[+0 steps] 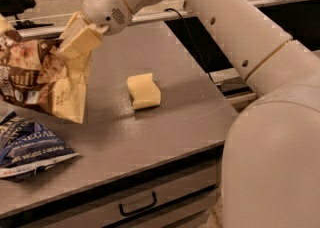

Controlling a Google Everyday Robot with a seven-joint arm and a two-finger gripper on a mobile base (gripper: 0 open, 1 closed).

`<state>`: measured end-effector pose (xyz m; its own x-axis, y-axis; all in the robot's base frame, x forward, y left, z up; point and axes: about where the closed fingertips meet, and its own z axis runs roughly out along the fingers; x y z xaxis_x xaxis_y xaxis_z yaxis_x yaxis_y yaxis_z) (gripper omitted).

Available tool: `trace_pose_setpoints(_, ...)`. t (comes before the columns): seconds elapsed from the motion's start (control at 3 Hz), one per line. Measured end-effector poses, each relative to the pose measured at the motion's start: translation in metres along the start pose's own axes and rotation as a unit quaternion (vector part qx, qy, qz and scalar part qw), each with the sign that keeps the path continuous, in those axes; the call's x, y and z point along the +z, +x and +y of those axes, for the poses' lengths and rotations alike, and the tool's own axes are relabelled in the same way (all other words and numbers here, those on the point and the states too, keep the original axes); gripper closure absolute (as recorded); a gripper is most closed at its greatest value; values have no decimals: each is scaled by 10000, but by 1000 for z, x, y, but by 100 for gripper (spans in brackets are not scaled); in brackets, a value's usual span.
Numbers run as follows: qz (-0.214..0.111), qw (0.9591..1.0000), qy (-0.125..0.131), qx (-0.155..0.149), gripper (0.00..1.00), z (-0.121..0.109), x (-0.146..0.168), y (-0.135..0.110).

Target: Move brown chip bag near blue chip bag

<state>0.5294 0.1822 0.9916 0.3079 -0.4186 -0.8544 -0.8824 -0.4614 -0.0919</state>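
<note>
Brown chip bag [42,84]: at the left of the view, pinched at its upper right corner between the tan fingers of the gripper [75,47], hanging crumpled and tilted. Dark printed panel facing front-left, pale yellow edge turned toward the middle of the table [170,122]. Lowest corner close to the grey table top; touching it or just above it, cannot tell. Left part cut off by the edge of the view. Nothing of its contents visible.

Blue chip bag [30,144]: flat on the table at the front left, white lettering up, just in front of and below the hanging bag. Very near it; touching or apart, cannot tell. Contents likewise hidden.

Yellow sponge block [144,91]: on the table top to the right of the held bag, well apart from both bags, not between them.

Drawer [137,204]: under the table's front edge, closed, dark handle across it, inside not visible.

White arm [225,17]: reaching from the right foreground across the table's right side to the gripper above the back left, filling the lower right corner of the view.
</note>
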Motion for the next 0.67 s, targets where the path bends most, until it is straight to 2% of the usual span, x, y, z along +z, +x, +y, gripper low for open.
trace_pose_setpoints(0.33,-12,10000,-1,-6,14,-1,2,-1)
trace_pose_setpoints(0.67,-22,10000,-2,-10,0,-2,5,-2)
